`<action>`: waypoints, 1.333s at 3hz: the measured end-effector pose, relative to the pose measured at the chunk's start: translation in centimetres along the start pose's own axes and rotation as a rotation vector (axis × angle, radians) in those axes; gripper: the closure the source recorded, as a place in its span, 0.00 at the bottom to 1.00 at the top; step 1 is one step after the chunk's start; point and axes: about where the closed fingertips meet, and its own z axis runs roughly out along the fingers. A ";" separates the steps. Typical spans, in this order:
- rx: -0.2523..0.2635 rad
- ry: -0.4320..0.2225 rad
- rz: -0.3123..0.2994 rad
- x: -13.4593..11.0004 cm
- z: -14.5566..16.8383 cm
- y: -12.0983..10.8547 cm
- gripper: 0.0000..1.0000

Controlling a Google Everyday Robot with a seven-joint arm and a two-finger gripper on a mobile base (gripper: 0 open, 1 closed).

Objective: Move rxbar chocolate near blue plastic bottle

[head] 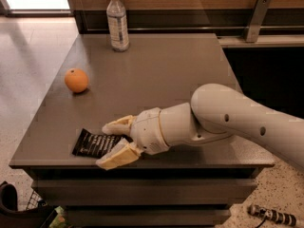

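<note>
The rxbar chocolate (92, 143) is a flat black wrapper with white lettering, lying at the front left edge of the grey table (161, 75). My gripper (110, 144) reaches in from the right, open, with one tan finger (116, 125) behind the bar's right end and the other (115, 157) in front of it. The bar's right end is hidden between them. The blue plastic bottle (117, 21), clear with a white cap and pale label, stands upright at the back left of the table, well away from the bar.
A round orange (76, 80) sits on the left side of the table, between the bar and the bottle. A dark wall panel runs behind the table. A metal bracket (256, 18) stands at the back right. Floor lies to the left.
</note>
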 end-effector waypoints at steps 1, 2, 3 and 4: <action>-0.001 0.000 -0.001 0.0 0.0 0.0 1.00; -0.001 0.000 -0.001 0.0 0.0 0.0 1.00; -0.001 0.000 -0.001 0.0 0.0 0.0 1.00; -0.001 0.000 -0.001 0.0 0.0 0.0 1.00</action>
